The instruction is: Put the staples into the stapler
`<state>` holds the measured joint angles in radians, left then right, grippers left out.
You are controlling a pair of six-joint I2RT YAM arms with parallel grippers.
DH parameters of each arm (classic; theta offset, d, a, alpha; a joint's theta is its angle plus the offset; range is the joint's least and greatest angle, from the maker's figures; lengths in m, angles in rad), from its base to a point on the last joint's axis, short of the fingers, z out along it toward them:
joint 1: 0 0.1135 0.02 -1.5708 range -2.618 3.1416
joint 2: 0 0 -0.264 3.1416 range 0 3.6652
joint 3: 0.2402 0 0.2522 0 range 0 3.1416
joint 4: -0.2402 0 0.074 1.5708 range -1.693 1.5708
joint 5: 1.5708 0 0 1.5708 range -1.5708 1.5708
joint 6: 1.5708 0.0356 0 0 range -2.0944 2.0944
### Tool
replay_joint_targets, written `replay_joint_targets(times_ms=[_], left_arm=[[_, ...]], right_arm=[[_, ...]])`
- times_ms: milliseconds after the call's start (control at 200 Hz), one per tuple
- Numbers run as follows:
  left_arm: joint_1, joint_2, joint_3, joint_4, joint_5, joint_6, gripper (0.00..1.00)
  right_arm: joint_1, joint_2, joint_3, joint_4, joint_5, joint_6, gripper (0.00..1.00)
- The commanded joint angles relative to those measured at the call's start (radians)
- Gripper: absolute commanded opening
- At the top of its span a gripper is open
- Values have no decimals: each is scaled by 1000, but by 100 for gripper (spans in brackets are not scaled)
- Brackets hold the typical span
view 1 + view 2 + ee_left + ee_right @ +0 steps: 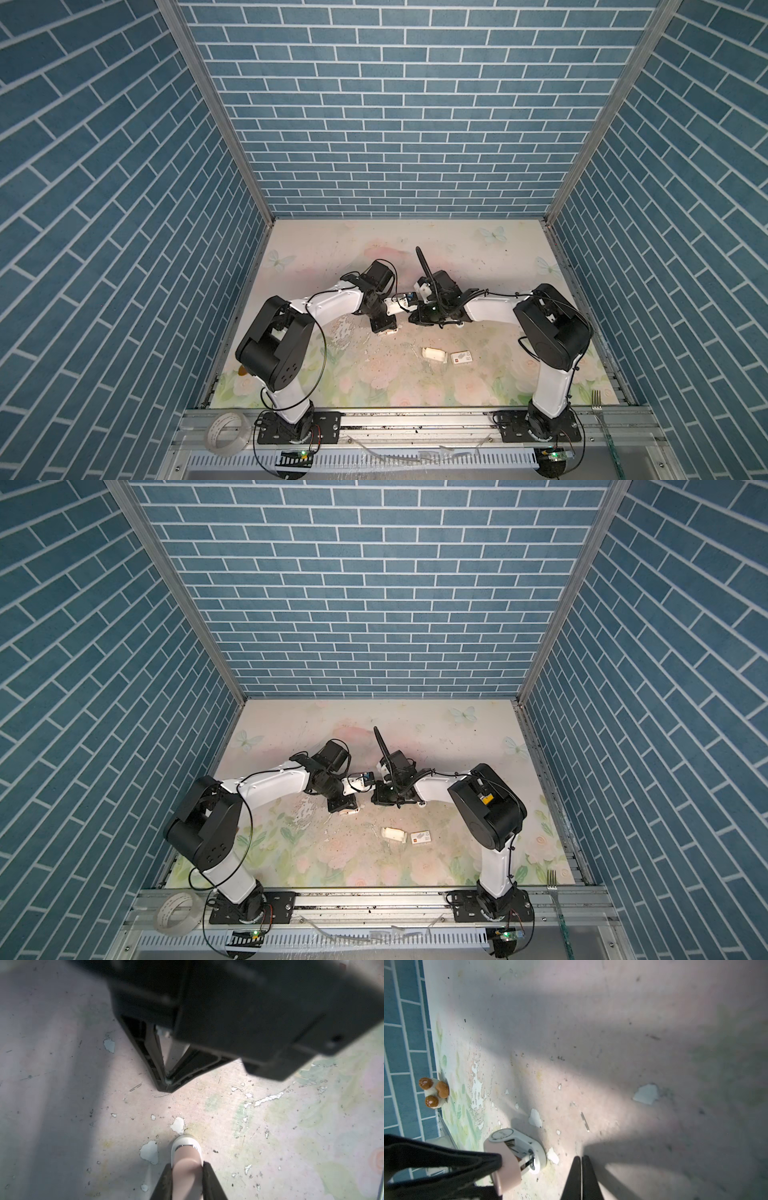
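My left gripper (187, 1164) is shut on the stapler (186, 1145), gripping its pink top while the white nose touches the mat. In the right wrist view the stapler (519, 1147) gapes, pink top lifted off the white base, with the metal channel showing. My right gripper (581, 1160) stands just beside it, shut, tips low over the mat; a pale speck at its tips (168, 1082) is too small to identify. In both top views the grippers meet mid-table (386, 326). A small white tray (434, 354) lies nearer the front; the staples cannot be made out in it.
A white sleeve with a red mark (461, 357) lies beside the tray. Thin metal slivers (585, 1121) and paint chips dot the worn mat. A mushroom figurine (433, 1092) sits by the left wall. A tape roll (226, 430) and a fork (597, 405) rest on the front rail.
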<state>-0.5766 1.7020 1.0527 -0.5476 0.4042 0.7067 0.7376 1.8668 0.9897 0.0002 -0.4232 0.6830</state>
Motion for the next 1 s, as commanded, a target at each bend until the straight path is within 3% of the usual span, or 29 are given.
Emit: replay_joint_targets(times_ms=[0,390,995], left_arm=[[-6,36,-7,-76,-30,4,15],[-31,97,23,-124,-96,-14,13],[-115,296,127,-232,-248,-77,9]], right_arm=[[-12,-78,-3,-67,79,-17,7],[-21,-324,-7,-258,183,-95,7],[-21,-717,-280,-332,261,-15,7]])
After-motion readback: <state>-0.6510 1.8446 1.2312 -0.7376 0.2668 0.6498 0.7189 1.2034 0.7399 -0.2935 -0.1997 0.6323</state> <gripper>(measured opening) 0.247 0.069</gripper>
